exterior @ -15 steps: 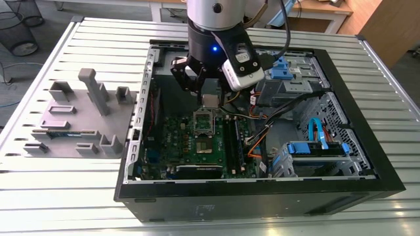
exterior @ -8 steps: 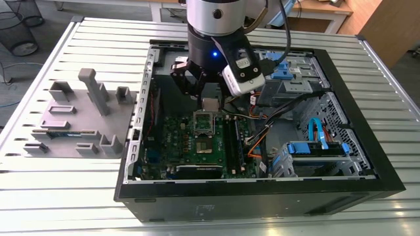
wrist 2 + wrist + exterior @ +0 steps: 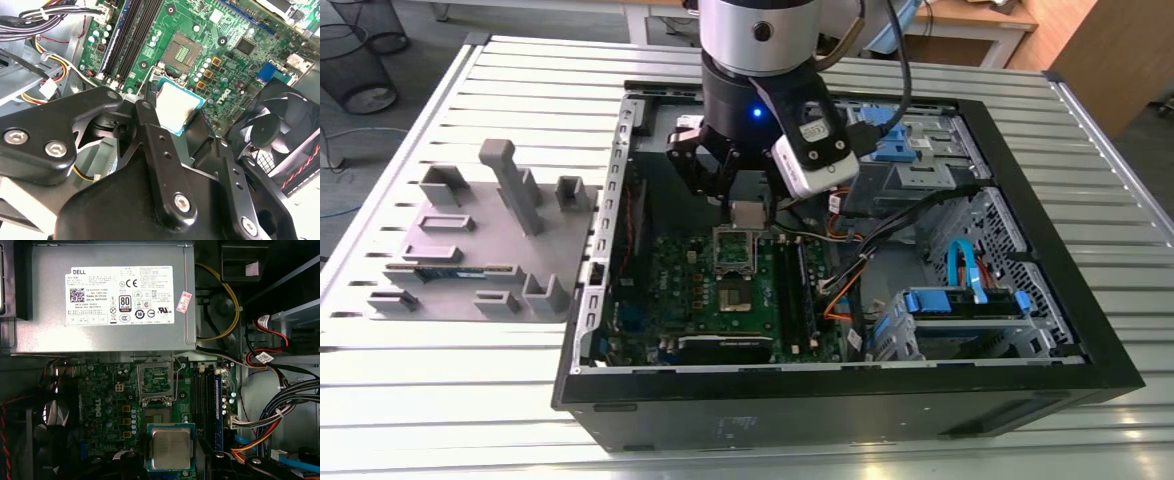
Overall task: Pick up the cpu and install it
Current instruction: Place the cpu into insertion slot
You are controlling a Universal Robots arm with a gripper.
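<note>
- if you start at the exterior view's left, a grey moulded tray sits on the slatted metal table, and a thin green memory stick lies in one of its slots
- just beside the tray, toward the exterior view's right, there's an open black pc case lying on its side, with the green motherboard facing up
- the arm reaches down into the case from above, and the gripper hangs over the upper part of the board
- the gripper is set fairly wide on the cpu. in the second wrist view the black fingers pinch it by opposite edges, silver top showing
- the cpu is held up off the board, not seated. in the first wrist view the cpu socket is open with its contact grid showing, and the cpu is near it
- black memory slots run alongside the socket, with a grey power supply past it. a black fan sits off to one side
- at the exterior view's right, inside the case, are blue drive brackets and a bundle of cables
</note>
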